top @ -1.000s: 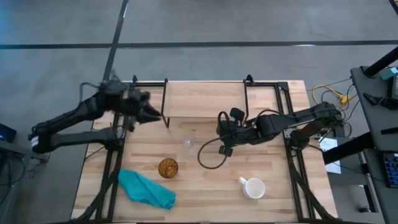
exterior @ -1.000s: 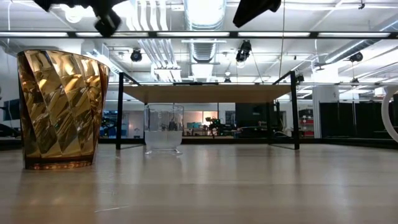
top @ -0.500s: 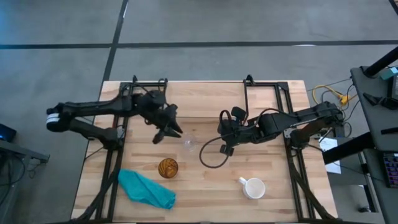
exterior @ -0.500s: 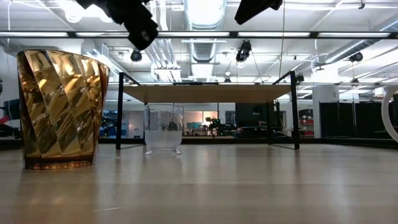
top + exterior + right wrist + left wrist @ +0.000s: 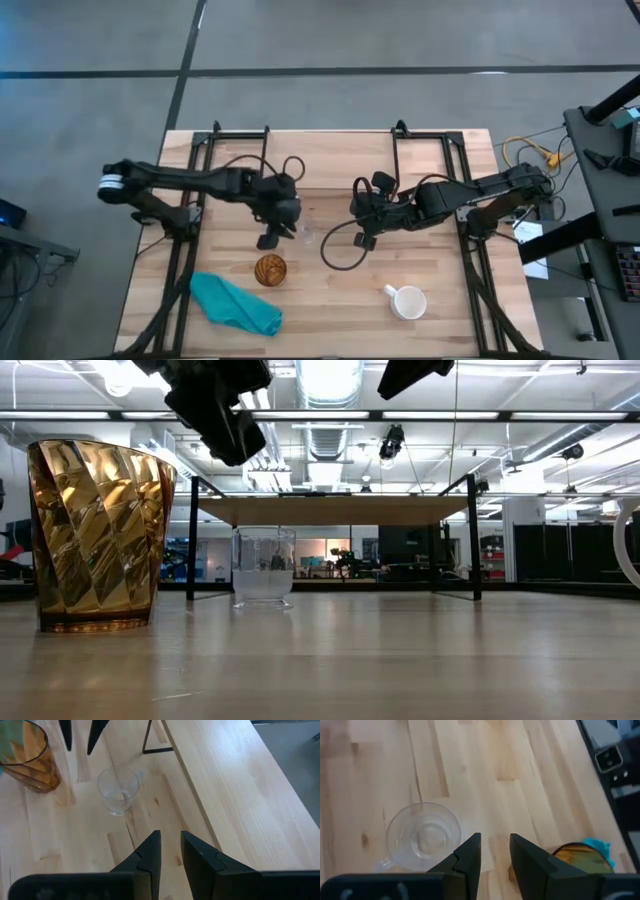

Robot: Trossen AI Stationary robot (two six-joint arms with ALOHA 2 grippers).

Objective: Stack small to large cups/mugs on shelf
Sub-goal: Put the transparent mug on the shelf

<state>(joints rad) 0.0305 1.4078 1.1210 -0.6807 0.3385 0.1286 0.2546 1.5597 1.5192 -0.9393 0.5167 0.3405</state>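
The tiny clear glass cup (image 5: 305, 233) (image 5: 423, 835) (image 5: 118, 790) (image 5: 264, 567) stands upright on the tabletop in front of the shelf (image 5: 330, 160) (image 5: 330, 510). The amber patterned cup (image 5: 270, 270) (image 5: 98, 535) (image 5: 582, 856) stands nearer the near edge. The white mug (image 5: 407, 301) sits toward the near right. My left gripper (image 5: 270, 240) (image 5: 495, 845) hovers open above the table, just left of the glass cup, touching nothing. My right gripper (image 5: 360, 232) (image 5: 170, 840) waits right of the glass cup, its fingers a narrow gap apart.
A teal cloth (image 5: 235, 305) lies crumpled near the near left corner. A black cable loop (image 5: 340, 250) hangs by the right gripper. The shelf's thin black legs (image 5: 147, 740) stand just behind the glass cup. Bare wood lies between the cups and the mug.
My left arm has swung from the shelf's near left corner toward the table's middle and near edge, and come down to hover just left of the glass cup. The right arm and all three vessels have stayed put.
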